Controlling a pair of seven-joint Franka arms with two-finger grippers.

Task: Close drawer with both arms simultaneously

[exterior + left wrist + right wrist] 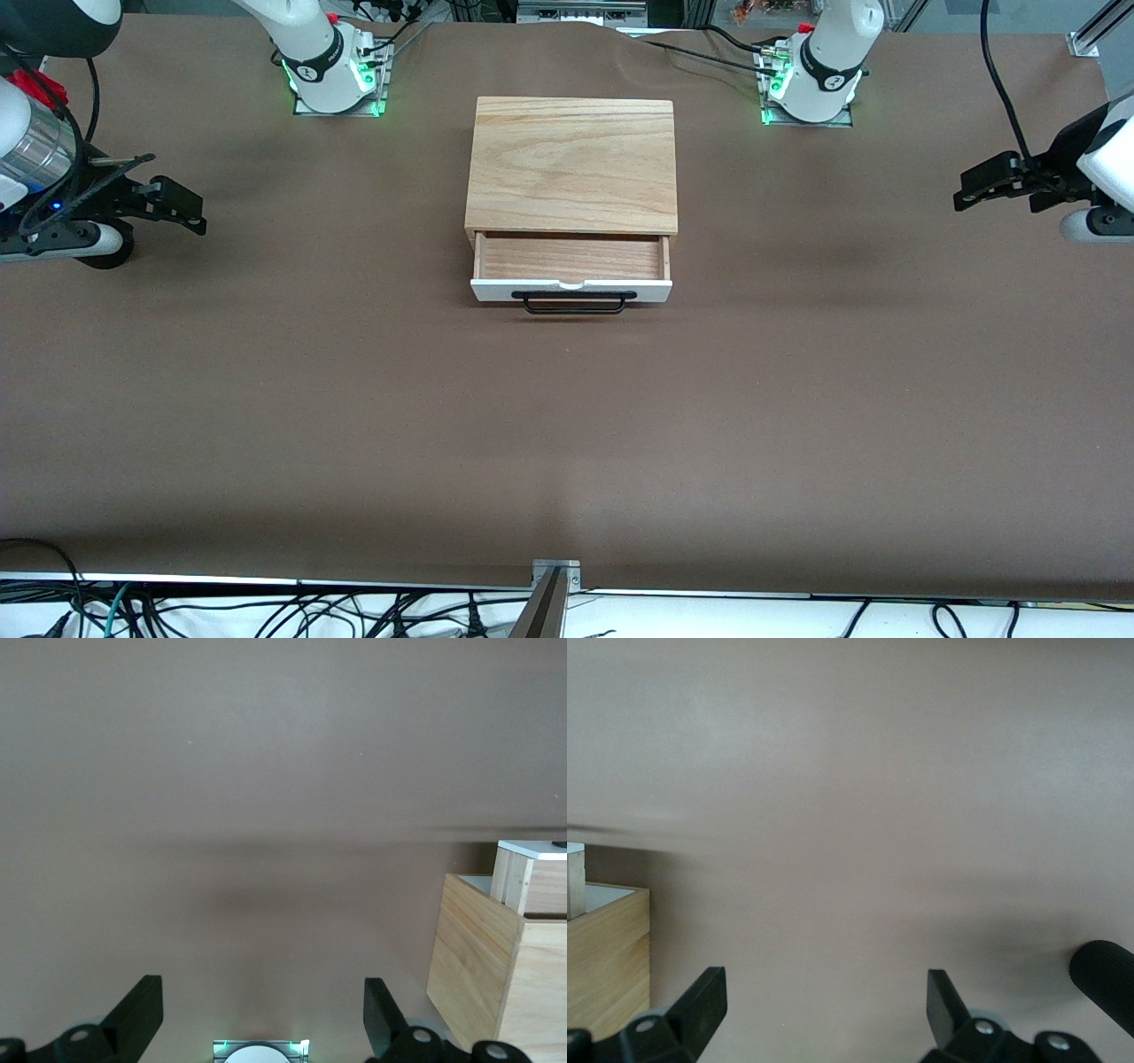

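The drawer [571, 259] stands pulled out of the oak-grain box [571, 164] at the middle of the table, toward the front camera. Its light-wood tray is bare, and its white front panel carries a black wire handle [574, 304]. My right gripper [182, 206] hangs open over the table at the right arm's end, well apart from the box. My left gripper [974, 188] hangs open at the left arm's end, equally far off. The left wrist view shows the left gripper [261, 1010] open with the box [483, 966] and drawer [530, 870] off to one side. The right gripper [824, 1001] is open, with the box [607, 948] at the edge.
A brown cloth [567, 425] covers the table. The arm bases [332, 75] [811, 80] stand with green lights on either side of the box's back. Cables and a metal bracket [556, 576] lie along the table's near edge. A black cylinder [1103, 979] shows beside the right gripper.
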